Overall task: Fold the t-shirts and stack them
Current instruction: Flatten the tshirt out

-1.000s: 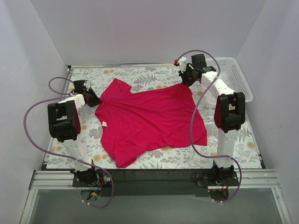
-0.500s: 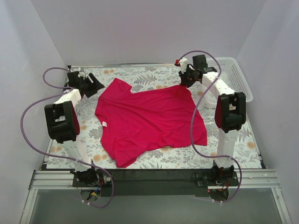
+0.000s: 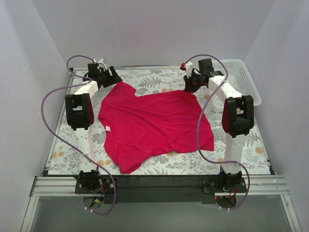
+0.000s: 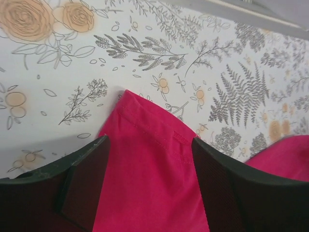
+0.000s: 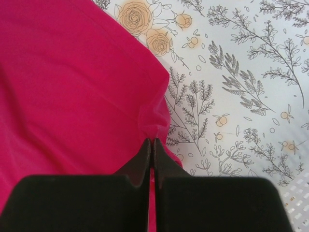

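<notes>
Top external: one floral-print tabletop, white walls on three sides. One magenta t-shirt spread mid-table. One white mesh basket, far right.

Left wrist: left gripper open, fingers astride one sleeve.

Right wrist: right gripper closed, pinching the t-shirt's edge.

One t-shirt; one basket; one table; two arms: left arm, right arm.

The right hand seemingly pinches t-shirt cloth hidden between its tips.
</notes>
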